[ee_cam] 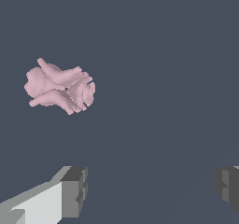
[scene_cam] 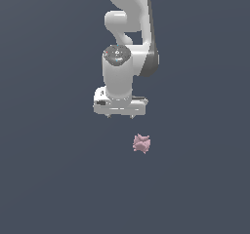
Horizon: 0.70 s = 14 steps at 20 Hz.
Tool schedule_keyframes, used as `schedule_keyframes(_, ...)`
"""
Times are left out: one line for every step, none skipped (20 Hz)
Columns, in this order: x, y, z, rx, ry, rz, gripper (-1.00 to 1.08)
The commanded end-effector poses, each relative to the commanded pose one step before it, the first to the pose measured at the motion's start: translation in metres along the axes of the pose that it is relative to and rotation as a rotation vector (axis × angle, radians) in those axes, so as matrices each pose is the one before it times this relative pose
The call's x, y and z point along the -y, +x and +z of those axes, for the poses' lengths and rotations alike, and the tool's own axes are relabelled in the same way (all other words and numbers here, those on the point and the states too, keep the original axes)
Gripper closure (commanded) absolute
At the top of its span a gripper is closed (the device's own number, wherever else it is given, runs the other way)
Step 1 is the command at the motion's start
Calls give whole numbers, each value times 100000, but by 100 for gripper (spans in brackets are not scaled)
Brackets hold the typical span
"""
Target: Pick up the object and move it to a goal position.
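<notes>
The tool point(scene_cam: 119, 115) is hanging from the white arm point(scene_cam: 128, 48) with its fingers point(ee_cam: 74, 190) spread wide apart and holding nothing; the wrist view is showing both dark finger pads with a broad, empty gap between them. The tool is pointing straight down at the table point(scene_cam: 49, 179), a plain dark surface whose edges and corners are lying outside both pictures, so no placement against them is possible. The object point(scene_cam: 141, 143), a small pale pink lump with irregular bumps and points, is resting on the table near the tool but apart from it, offset toward the exterior view's right and lower in that picture than the fingertips. In the wrist view the object point(ee_cam: 59, 86) is sitting outside the gap between the fingers, off to one side, not centred under the tool. The step in hand appears to be the approach before the grasp: nothing is gripped and contact is not yet made. No goal marker is visible in either view. The next move is calling for a sideways correction to bring the object midway between the fingers, then a vertical descent with the fingers kept spread, then closure. Because the object is lumpy and small, the pads are likely to need careful centring to avoid pushing it aside.
</notes>
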<state>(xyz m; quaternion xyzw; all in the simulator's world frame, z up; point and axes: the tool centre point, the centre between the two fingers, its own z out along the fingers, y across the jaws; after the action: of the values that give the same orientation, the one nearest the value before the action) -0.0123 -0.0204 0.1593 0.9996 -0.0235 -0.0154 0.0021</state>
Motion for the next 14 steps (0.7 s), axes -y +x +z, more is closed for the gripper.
schedule_keyframes(-1,0,0,0,0,0,-92)
schedule_keyframes(20,-1,9,11,-28,-62,-92)
schedule_keyframes(101,-1,35,47,-110,-244,-92)
schedule_keyframes(150,-2,54,74,-171,-377,-92)
schedule_keyframes(206,-2,74,101,-237,-517,-92)
schedule_keyframes(265,-3,94,128,-304,-656,-92)
schedule_keyframes(316,-4,112,151,-365,-773,-92)
schedule_keyframes(296,-4,103,140,-343,-705,-92)
schedule_keyframes(233,-4,80,110,-271,-535,-92)
schedule_keyframes(168,-4,57,80,-198,-368,-92)
schedule_keyframes(111,-4,37,53,-130,-217,-92)
schedule_keyframes(51,-3,16,25,-61,-72,-92)
schedule_keyframes(-20,-2,-5,-4,14,67,-92)
schedule_keyframes(-45,4,-17,-26,62,71,-92)
